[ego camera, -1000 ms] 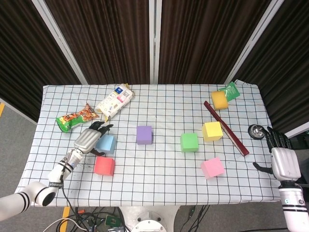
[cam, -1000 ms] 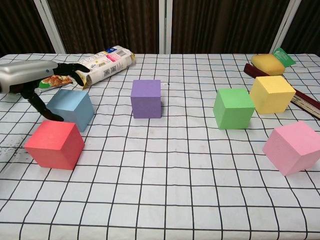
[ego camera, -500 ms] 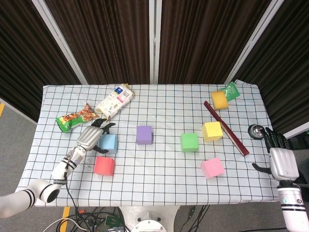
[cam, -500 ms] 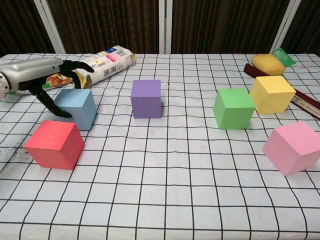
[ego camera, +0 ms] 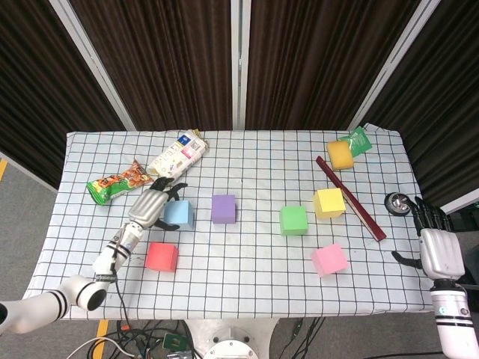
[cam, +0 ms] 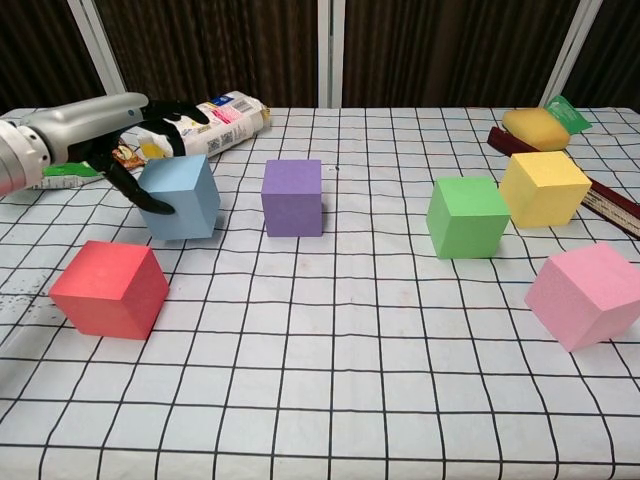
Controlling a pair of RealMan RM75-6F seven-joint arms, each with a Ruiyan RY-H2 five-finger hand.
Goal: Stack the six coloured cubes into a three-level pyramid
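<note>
My left hand [ego camera: 150, 206] [cam: 110, 125] grips the blue cube [ego camera: 178, 215] [cam: 185, 195], fingers over its top and far side, thumb on its front face. The purple cube [ego camera: 223, 209] [cam: 292, 197] stands just to the right of it, a small gap apart. In front of the hand the red cube [ego camera: 161, 256] [cam: 110, 289] sits alone. The green cube [ego camera: 293, 220] [cam: 467, 216] and yellow cube [ego camera: 329, 203] [cam: 543, 188] stand close together at the right, with the pink cube [ego camera: 330, 259] [cam: 587, 294] nearer the front. My right hand [ego camera: 438, 250] hangs open off the table's right edge.
A cracker pack [ego camera: 178, 157] [cam: 215, 122] and a snack bag [ego camera: 116, 182] lie behind my left hand. A dark red bar [ego camera: 350, 197] [cam: 610, 205], an orange sponge [ego camera: 340, 154] [cam: 535, 127] and a green packet [ego camera: 359, 140] lie at the back right. A round metal part [ego camera: 397, 203] sits by the right edge.
My left hand has closed around the blue cube and carried it right and away from the red cube, toward the purple one. The right hand has stayed put.
</note>
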